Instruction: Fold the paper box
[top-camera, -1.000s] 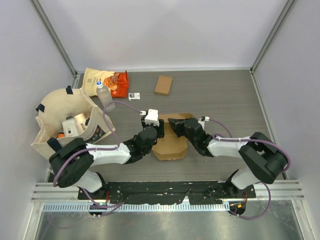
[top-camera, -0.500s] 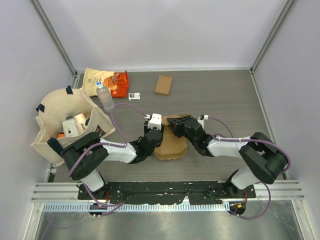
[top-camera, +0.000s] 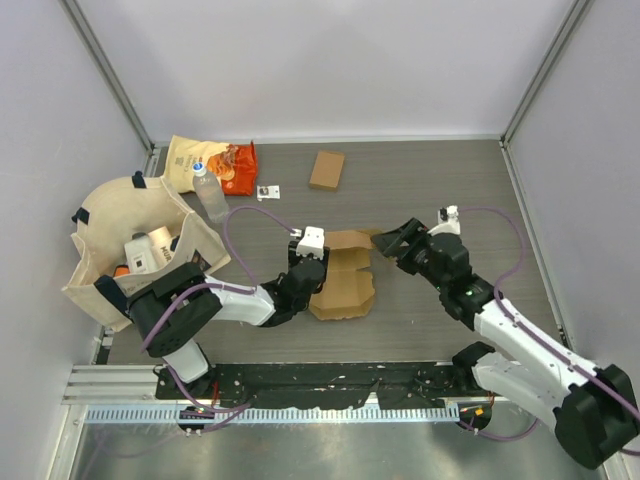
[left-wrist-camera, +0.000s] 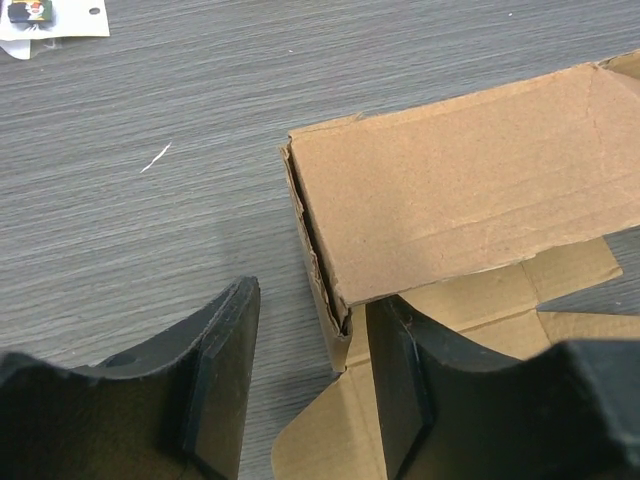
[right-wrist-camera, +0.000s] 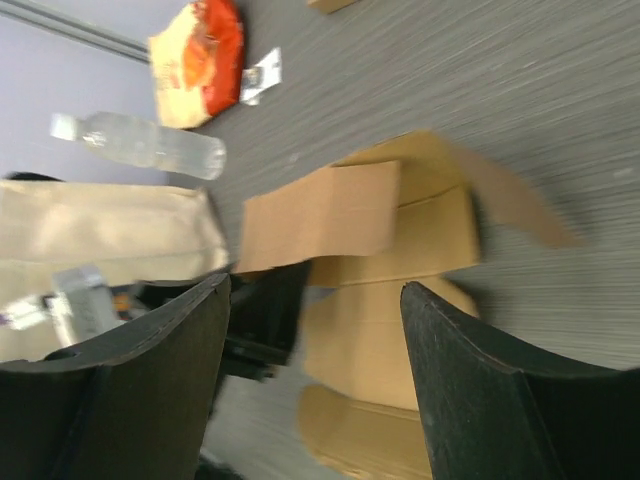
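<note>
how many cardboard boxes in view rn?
2. The partly folded paper box lies at table centre between the two arms. A small closed box sits near the far edge. The tote bag on the left could hide more.

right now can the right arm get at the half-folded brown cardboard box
Probably yes: the right end effector hangs open beside the half-folded brown cardboard box, nothing between them; the left end effector straddles only its left edge.
</note>
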